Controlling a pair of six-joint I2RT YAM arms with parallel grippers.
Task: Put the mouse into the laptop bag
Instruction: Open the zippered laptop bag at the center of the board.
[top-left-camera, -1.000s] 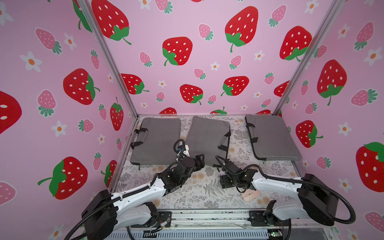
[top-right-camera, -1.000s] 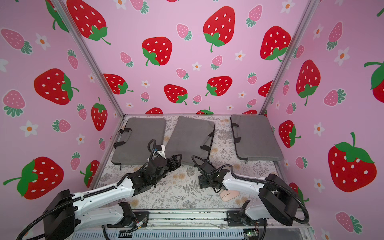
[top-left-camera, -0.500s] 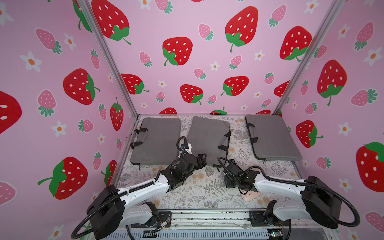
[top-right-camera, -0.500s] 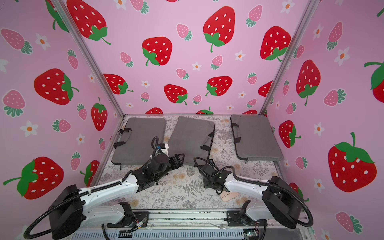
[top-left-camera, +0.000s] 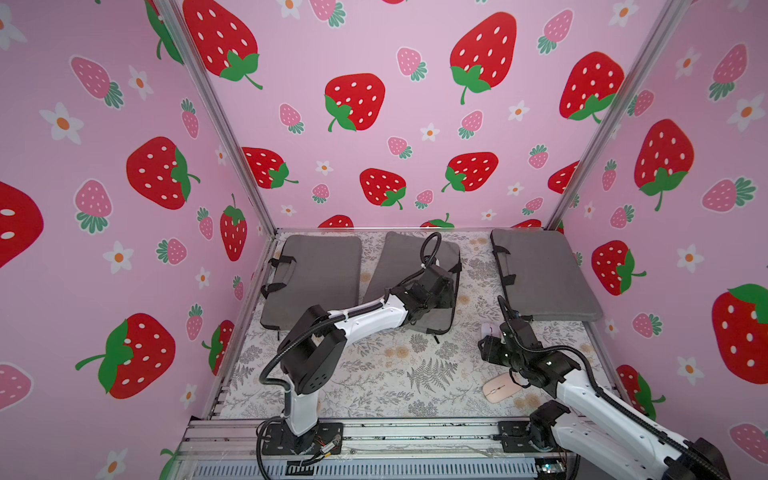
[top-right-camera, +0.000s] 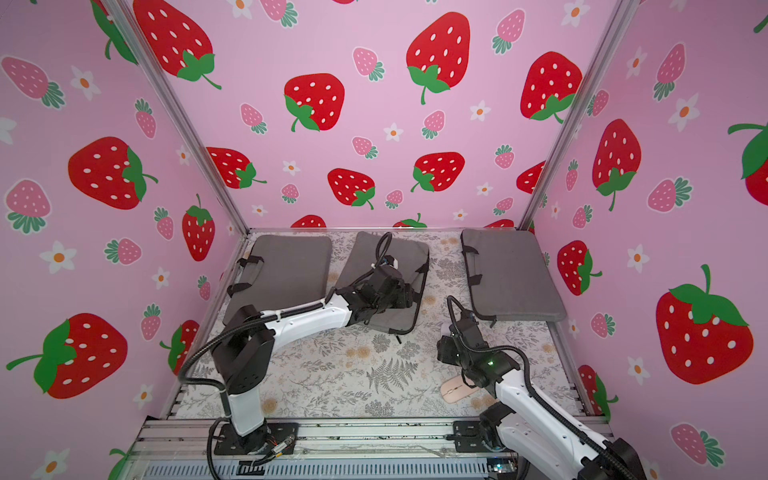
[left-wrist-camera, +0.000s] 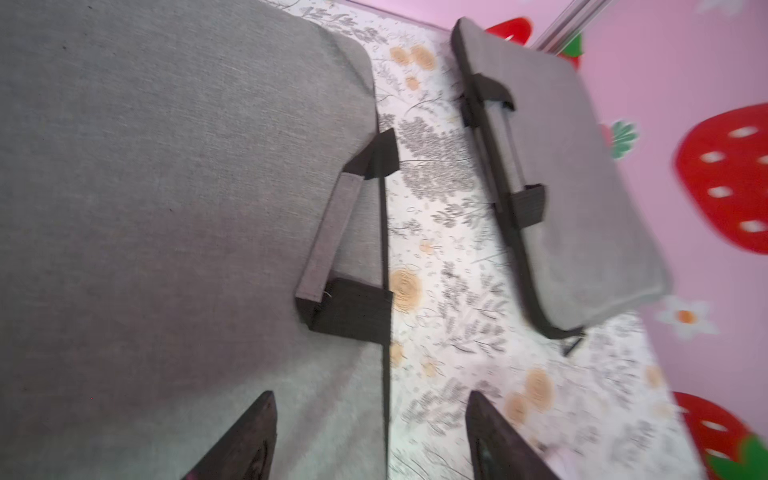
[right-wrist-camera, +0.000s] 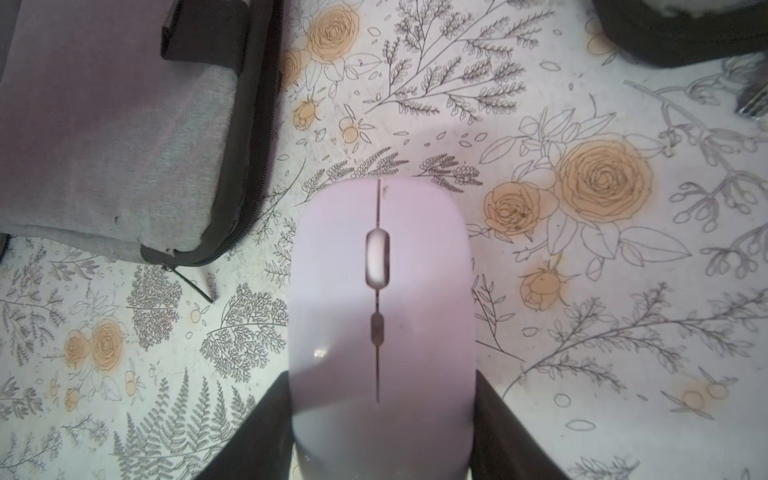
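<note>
Two mice show: a pink mouse (top-left-camera: 500, 388) nearest the front, loose on the surface (top-left-camera: 395, 374), and beyond it a pale mouse (right-wrist-camera: 380, 249) pinched sidewise in the right gripper (right-wrist-camera: 380, 382). Farther back, the left gripper (left-wrist-camera: 370, 399) hangs open astride the edge of the middle laptop bag (top-left-camera: 399, 266). Hazard: the smooth mouse could slip out of the grip.

Along the far edge of the table (top-left-camera: 395, 374) lie the left laptop bag (top-left-camera: 316, 274) in the far left corner, the middle laptop bag (top-left-camera: 399, 257) beside it, and the right laptop bag (top-left-camera: 540, 274) in the far right corner. The mouse (right-wrist-camera: 382, 291) lies just before the last two, between the right gripper's (right-wrist-camera: 382, 376) fingers (right-wrist-camera: 257, 432). A second mouse (top-left-camera: 500, 387) lies near the front edge, right side.
</note>
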